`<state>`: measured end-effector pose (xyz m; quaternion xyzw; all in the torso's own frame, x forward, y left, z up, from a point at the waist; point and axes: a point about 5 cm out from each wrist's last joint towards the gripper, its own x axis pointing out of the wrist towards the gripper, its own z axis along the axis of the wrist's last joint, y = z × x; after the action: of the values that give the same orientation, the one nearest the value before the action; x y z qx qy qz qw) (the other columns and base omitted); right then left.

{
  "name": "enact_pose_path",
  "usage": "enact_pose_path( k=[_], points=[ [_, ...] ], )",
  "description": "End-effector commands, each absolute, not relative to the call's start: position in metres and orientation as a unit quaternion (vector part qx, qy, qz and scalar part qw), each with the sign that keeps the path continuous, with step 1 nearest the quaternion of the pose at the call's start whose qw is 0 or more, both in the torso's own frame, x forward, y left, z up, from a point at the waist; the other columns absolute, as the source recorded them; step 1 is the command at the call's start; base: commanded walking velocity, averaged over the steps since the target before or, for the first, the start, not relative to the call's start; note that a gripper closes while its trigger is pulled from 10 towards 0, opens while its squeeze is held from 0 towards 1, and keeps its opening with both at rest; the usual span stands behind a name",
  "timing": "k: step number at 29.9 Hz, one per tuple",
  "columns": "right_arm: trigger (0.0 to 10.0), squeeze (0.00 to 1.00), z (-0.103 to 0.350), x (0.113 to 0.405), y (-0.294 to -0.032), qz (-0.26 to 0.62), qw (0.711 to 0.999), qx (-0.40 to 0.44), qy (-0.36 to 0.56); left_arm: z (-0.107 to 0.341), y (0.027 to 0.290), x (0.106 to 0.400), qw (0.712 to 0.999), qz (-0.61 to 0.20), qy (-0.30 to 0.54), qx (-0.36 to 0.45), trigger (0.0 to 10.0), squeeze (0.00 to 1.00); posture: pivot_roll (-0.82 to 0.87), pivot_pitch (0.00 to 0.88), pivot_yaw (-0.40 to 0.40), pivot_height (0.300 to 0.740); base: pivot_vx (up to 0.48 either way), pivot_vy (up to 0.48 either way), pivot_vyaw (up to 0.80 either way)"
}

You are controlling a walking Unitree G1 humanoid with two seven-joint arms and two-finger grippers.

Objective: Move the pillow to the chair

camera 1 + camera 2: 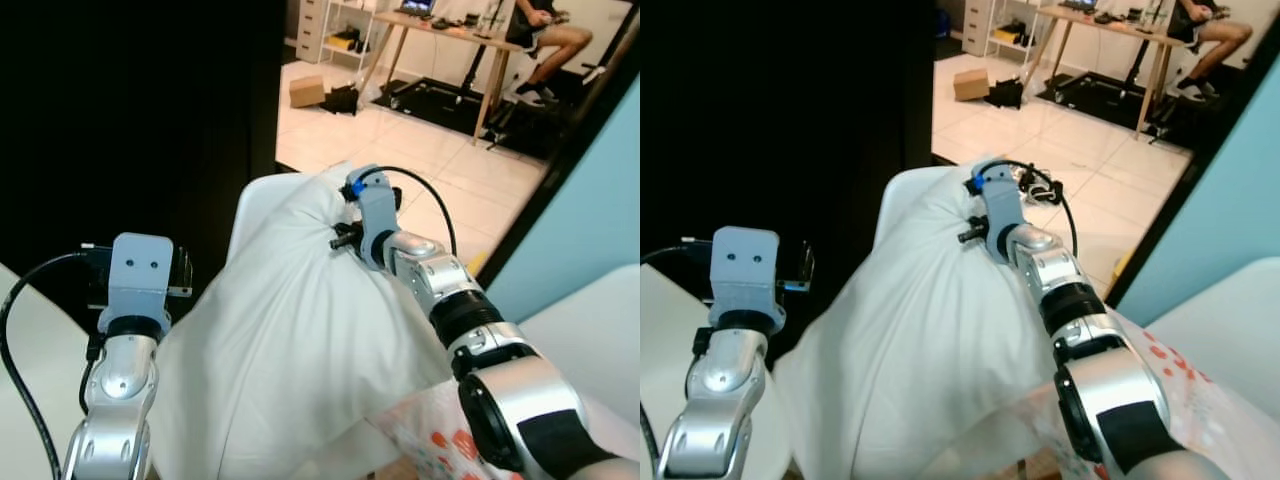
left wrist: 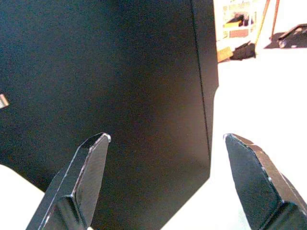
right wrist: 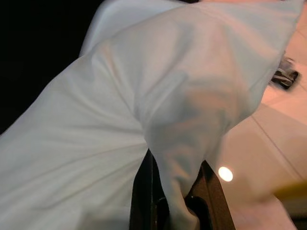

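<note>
At five o'clock in the head views a patterned cloth with orange marks (image 1: 440, 435) lies just under the right forearm. The white pillow (image 1: 300, 330) fills the middle, bulging from five o'clock up toward twelve, its far corner bunched. The right hand (image 3: 177, 201) is clamped on that bunched corner: in its wrist view a fold of the pillow's fabric is pinched between the two black fingers (image 3: 141, 191). In the head views the right wrist sits against the pillow's upper end at about one o'clock of the pillow, with a black cable looping over it.

At eight o'clock the left hand (image 2: 165, 179) is raised beside the pillow, apart from it; its fingers (image 2: 84, 177) stand wide apart with nothing between them, facing a dark panel (image 2: 120, 86).

Behind the pillow's upper end a white rounded chair back (image 1: 258, 205) shows at eleven o'clock of the pillow, touching it. Past that lies a pale tiled floor (image 1: 400, 140). Far off at one o'clock stands a wooden worktop (image 1: 450, 30), with a cardboard box (image 1: 306, 91) on the floor at twelve and a seated person's legs (image 1: 555, 40) at two o'clock.
</note>
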<state>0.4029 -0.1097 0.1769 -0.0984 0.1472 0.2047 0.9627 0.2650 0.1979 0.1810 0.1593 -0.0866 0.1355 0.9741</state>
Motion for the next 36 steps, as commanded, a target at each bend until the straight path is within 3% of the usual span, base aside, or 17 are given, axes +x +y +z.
enact_pose_path(
  k=[1,13,33,36],
  points=[
    [10.0,0.00,0.189,0.407,-0.109,0.191,0.968,-0.111,0.117,0.179,0.199,0.263,0.974,0.140,-0.082,0.160,10.0,0.00,0.08,0.000,-0.128,0.734,0.000,0.000,0.00],
    [10.0,0.00,0.181,0.410,-0.111,0.130,0.980,-0.107,0.108,0.176,0.193,0.258,0.976,0.129,-0.080,0.156,10.0,0.00,0.09,0.000,-0.137,0.699,0.000,0.000,0.00],
    [10.0,0.00,0.230,0.424,-0.114,0.069,0.986,-0.148,0.025,0.177,0.182,0.248,0.978,0.094,-0.078,0.168,10.0,0.00,0.12,0.000,-0.154,0.634,0.000,0.000,0.00],
    [10.0,0.00,0.237,0.426,-0.127,0.034,0.987,-0.153,0.018,0.176,0.180,0.246,0.979,0.086,-0.076,0.169,10.0,0.00,0.12,0.000,-0.152,0.619,0.000,0.000,0.00]
  ],
)
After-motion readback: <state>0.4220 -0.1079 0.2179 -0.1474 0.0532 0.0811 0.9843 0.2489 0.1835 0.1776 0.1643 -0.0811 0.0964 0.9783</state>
